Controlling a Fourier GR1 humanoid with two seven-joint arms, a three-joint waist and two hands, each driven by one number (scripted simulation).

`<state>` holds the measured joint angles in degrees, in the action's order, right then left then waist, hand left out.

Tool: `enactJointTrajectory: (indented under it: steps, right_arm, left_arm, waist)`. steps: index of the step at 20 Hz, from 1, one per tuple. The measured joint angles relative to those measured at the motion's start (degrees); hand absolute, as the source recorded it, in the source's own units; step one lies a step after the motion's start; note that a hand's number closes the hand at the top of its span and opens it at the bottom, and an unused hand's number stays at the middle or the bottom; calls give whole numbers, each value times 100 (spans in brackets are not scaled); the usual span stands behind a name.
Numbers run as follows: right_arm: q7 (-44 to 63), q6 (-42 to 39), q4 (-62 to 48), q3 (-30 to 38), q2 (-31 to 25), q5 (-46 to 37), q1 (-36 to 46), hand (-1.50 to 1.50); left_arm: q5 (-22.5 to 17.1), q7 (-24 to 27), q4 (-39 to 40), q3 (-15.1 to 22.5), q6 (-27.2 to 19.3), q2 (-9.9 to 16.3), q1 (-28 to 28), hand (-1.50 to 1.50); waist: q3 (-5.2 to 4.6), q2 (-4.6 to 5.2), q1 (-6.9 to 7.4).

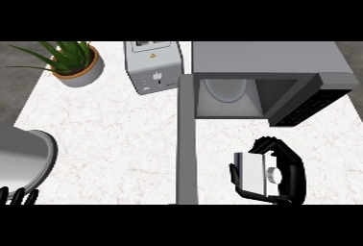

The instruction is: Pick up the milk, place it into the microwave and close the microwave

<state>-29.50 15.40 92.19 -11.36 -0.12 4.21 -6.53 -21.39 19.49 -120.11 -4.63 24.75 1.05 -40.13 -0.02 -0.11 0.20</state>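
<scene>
A white milk carton [252,174] with a round cap is held above the counter in front of the microwave, at the lower right. My right hand [287,168] is curled round it, fingers over its top and thumb at its near side. The grey microwave [269,60] sits at the back right with its cavity [227,96] open and a glass turntable inside. Its door [186,139] swings out toward me, edge-on, just left of the carton. Only the fingertips of my left hand [18,196] show at the lower left edge, pointing up.
A grey toaster-like appliance [152,67] stands left of the microwave. A potted green plant [71,62] is at the back left. A large grey rounded object [25,161] bulges in at the left edge of the white marble counter [113,139].
</scene>
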Motion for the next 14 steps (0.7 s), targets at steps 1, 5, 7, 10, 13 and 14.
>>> enactJointTrajectory:
  steps: [1, 5, 7, 10, 13, 14]
  right_arm:
    - [104, 163, 38, -110, 3, -106, 38, 150]
    - [440, 437, -385, -38, -3, -313, 728, 150]
    - [468, 602, -769, -47, 2, -269, 1126, 150]
    - [443, 927, -1416, -72, 7, -271, 1611, 150]
    - [418, 1222, -2121, 0, 9, -291, 2078, 150]
    - [486, 1258, -2364, 90, 10, -294, 2322, 150]
  left_arm:
    - [-120, -34, -36, -89, 44, 48, -28, -150]
    - [-46, -32, 29, -56, 4, -28, 6, -150]
    - [-8, -35, 129, -111, -28, -51, 124, -150]
    - [-9, 34, 102, -146, 51, -61, -4, -150]
    - [39, 87, 62, -101, 119, -66, -147, -150]
    - [-5, 49, 83, -169, 107, -31, -83, -150]
  waist:
    - [0, 2, 5]
    - [1, 7, 26]
    - [2, 12, 35]
    - [3, 14, 58]
    - [3, 18, 79]
    - [5, 22, 80]
